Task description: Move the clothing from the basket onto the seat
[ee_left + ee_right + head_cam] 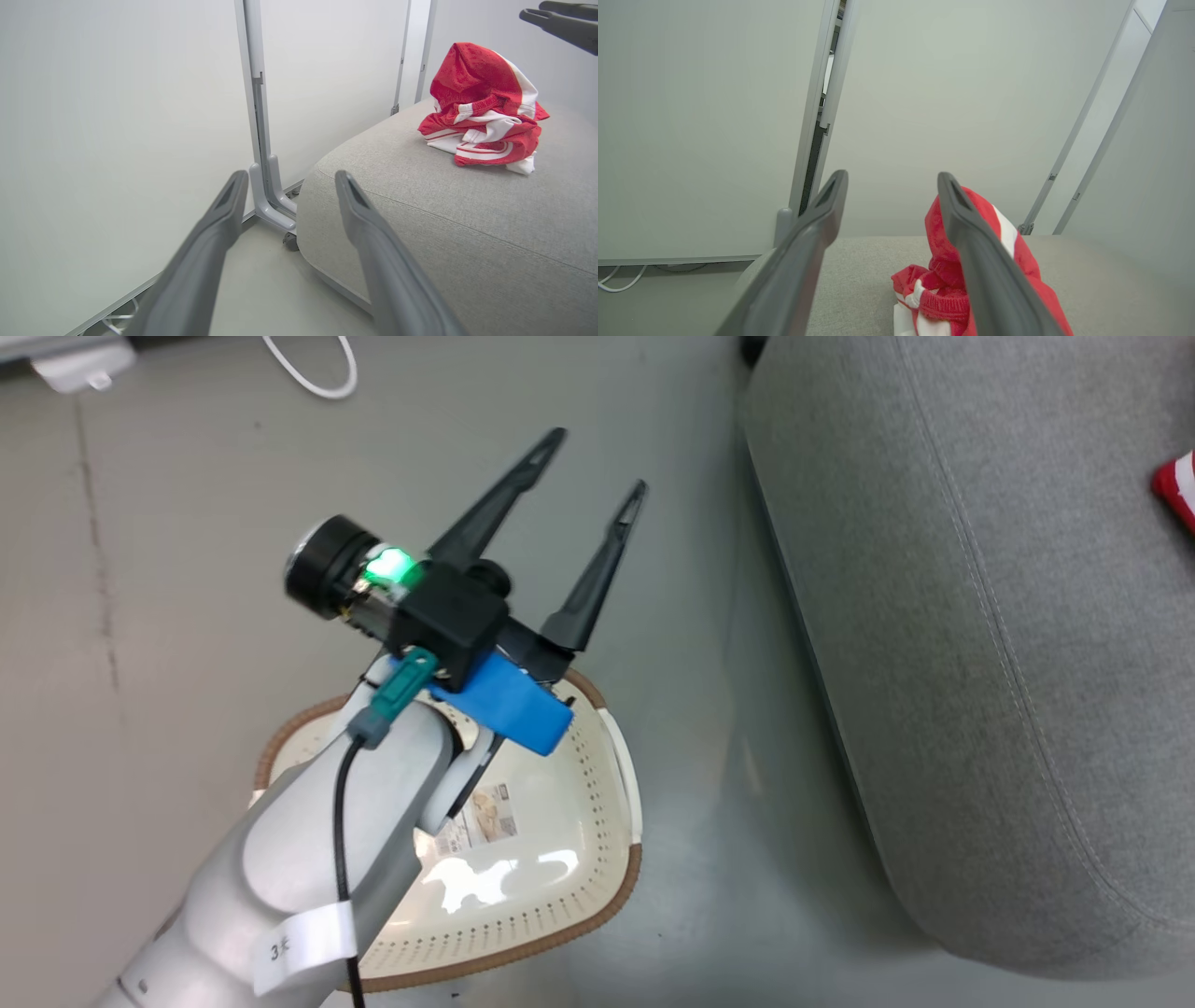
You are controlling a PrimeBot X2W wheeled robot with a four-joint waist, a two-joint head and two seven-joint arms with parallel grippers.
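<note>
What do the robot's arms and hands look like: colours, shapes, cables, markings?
The pale grey rounded left forearm carries a white label band marked 3 and a thin black cable ending in a teal plug. The left hand has a black block with a green light, a blue plastic part and two long dark tapered fingers. The right hand has similar dark grey fingers.

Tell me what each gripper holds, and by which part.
Nothing is held. The left gripper and right gripper are both open and empty; the clothing lies loose on the seat.
</note>
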